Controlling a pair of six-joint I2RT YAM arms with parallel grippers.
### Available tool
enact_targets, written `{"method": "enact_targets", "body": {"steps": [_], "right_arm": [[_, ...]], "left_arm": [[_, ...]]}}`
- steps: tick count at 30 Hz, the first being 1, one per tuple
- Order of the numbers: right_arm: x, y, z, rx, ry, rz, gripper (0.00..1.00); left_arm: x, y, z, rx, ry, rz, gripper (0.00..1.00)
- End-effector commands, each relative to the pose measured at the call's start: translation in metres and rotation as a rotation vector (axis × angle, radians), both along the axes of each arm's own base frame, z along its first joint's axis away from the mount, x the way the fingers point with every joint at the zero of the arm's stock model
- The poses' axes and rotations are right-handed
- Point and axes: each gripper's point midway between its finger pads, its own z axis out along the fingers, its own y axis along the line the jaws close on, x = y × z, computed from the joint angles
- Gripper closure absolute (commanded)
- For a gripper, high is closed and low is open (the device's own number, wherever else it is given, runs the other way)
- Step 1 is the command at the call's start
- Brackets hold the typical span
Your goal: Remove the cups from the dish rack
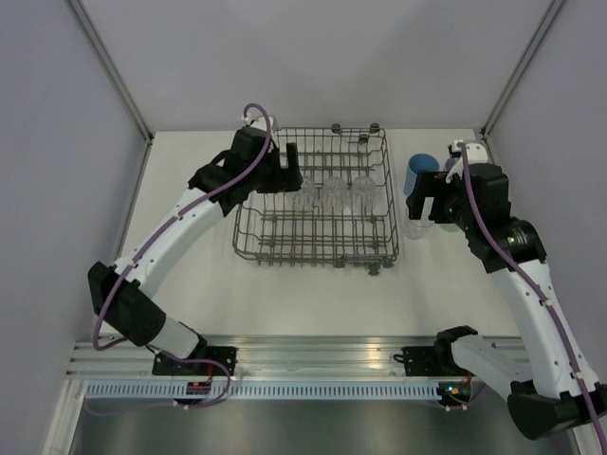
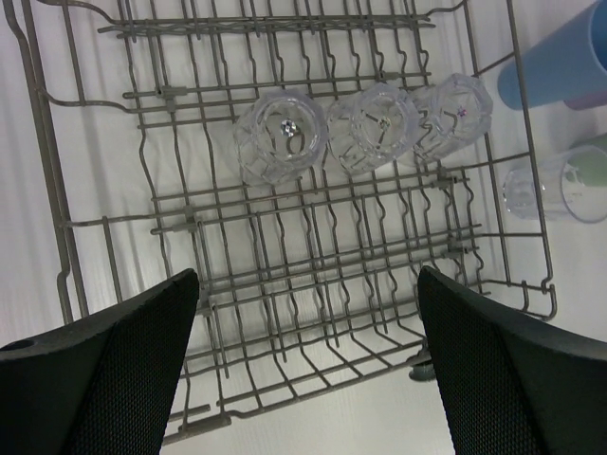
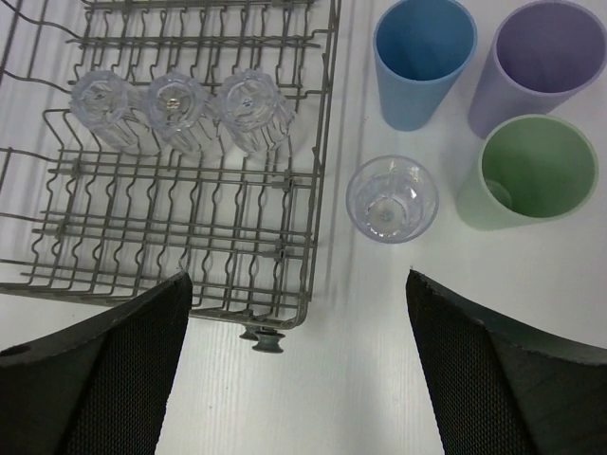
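Observation:
The grey wire dish rack (image 1: 313,258) holds three clear cups upside down in a row (image 1: 334,191); they show in the left wrist view (image 2: 280,137) and the right wrist view (image 3: 175,104). My left gripper (image 1: 292,175) (image 2: 308,370) is open and empty above the rack's left side, near the row. On the table right of the rack stand a blue cup (image 3: 422,57) (image 1: 422,171), a lavender cup (image 3: 541,57), a green cup (image 3: 531,171) and a clear cup (image 3: 391,201) (image 1: 414,227), all upright. My right gripper (image 1: 427,204) (image 3: 299,370) is open and empty above them.
The rack's small wheels (image 3: 266,339) rest on the white table. Grey walls close in the table at the left, back and right. The arm bases stand on a rail (image 1: 313,365) at the near edge.

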Motion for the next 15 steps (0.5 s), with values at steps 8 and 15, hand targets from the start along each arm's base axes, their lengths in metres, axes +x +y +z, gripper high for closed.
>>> {"method": "enact_targets", "body": {"steps": [8,15], "right_arm": [[-0.051,0.031,0.012,0.172,-0.039,0.171,0.02],[-0.056,0.003,-0.004,0.069,-0.012,0.058,0.02]], "left_arm": [[0.066,-0.014,-0.031,0.249,0.03,0.022,0.0],[0.095,-0.029,-0.058,0.293,0.065,0.025,0.0]]}}
